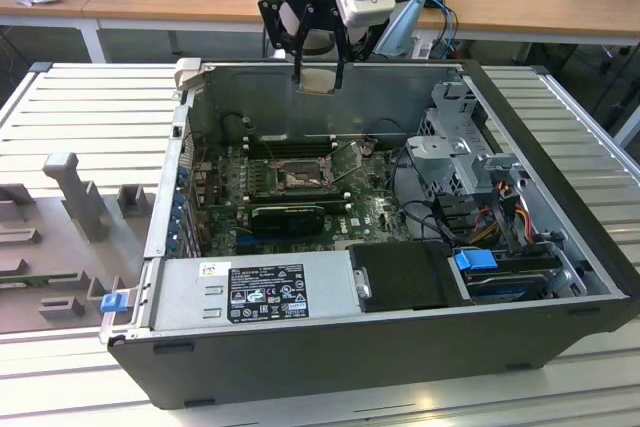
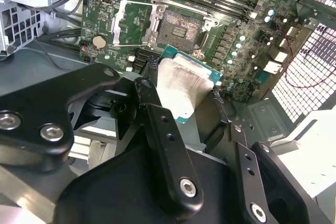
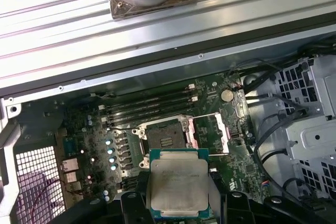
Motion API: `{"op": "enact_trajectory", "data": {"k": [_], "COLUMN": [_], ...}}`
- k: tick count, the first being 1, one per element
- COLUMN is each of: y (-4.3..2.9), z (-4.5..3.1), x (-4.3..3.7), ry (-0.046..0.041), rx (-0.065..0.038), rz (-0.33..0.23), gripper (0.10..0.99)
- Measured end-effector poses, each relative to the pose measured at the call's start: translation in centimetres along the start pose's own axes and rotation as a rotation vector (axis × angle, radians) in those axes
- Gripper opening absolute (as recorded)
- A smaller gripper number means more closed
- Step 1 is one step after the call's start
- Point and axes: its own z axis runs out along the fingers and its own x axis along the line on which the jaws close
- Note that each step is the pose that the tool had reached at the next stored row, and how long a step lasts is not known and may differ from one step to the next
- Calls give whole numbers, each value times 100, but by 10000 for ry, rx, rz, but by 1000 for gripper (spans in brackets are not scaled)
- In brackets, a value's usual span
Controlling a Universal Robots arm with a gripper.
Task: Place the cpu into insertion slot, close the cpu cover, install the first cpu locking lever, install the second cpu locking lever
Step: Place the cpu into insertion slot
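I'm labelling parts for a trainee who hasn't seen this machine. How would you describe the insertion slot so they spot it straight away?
Look inside the open computer case at the green motherboard on its floor. Near the board's middle, beside the long black memory slots, sits the insertion slot: the one square socket, dark-centred with a silver rim, its cpu cover swung open.

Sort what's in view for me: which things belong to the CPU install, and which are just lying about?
Job in hand: gripper, shut on the cpu above the case; insertion slot, empty; cpu cover, swung open.
Lying about: memory slots; coin cell battery; power supply; drive cage; grey fixture blocks beside the case.
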Motion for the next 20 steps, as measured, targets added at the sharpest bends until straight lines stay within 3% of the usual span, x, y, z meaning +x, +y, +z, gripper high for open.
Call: {"op": "enact_trajectory", "data": {"k": [20], "y": [0], "z": [1], "x": [0], "ry": [-46], "rx": [-10], "rz": [514], "gripper": [525]}}
